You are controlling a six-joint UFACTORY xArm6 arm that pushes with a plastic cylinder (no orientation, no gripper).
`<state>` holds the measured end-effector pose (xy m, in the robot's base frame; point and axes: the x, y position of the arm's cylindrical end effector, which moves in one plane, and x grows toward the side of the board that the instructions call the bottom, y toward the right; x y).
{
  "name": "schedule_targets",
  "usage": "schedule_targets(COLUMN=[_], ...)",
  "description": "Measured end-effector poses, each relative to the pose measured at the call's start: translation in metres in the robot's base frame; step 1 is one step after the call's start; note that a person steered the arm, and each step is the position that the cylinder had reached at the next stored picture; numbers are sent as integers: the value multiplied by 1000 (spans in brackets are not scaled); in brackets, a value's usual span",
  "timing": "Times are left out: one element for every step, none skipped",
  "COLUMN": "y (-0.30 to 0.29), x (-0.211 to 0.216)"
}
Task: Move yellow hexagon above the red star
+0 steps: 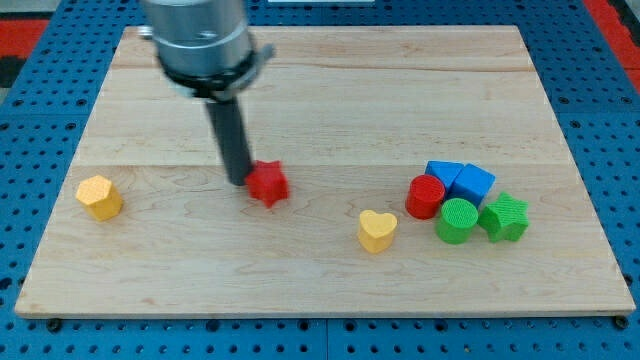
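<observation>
Yellow is the colour of the small hexagonal block [99,196], which is seen near the left edge of the pale wooden board [320,110], well apart from everything else. The dark straight rod is lowered from a grey cylindrical mount [200,45] at the view's top, and my tip [240,182] is placed just beside the small red star-shaped block [268,183], on its left side; whether the two are touching cannot be told. The yellow hexagon lies far to the left of my tip and slightly lower in the view. No claw is carried by this arm, so nothing can be said of jaws being apart or together; only the bare rod is present.

Toward the view's bottom, right of the red star, a yellow heart-shaped block [377,230] is found alone. At the right, five blocks are gathered closely: a red cylinder [426,196], two blue blocks [444,175] [474,184] whose shapes are not clearly made out, a green cylinder [458,221] and a green star-like block [503,218]. The board is laid on a blue perforated surface [50,100], with red seen at the upper corners.
</observation>
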<state>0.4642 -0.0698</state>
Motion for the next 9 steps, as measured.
schedule_targets(y=[75,133,101,-4,-90,-195,-235,-235,-233], x=[0,10,14,-23,-71,-70,-47,-31,17])
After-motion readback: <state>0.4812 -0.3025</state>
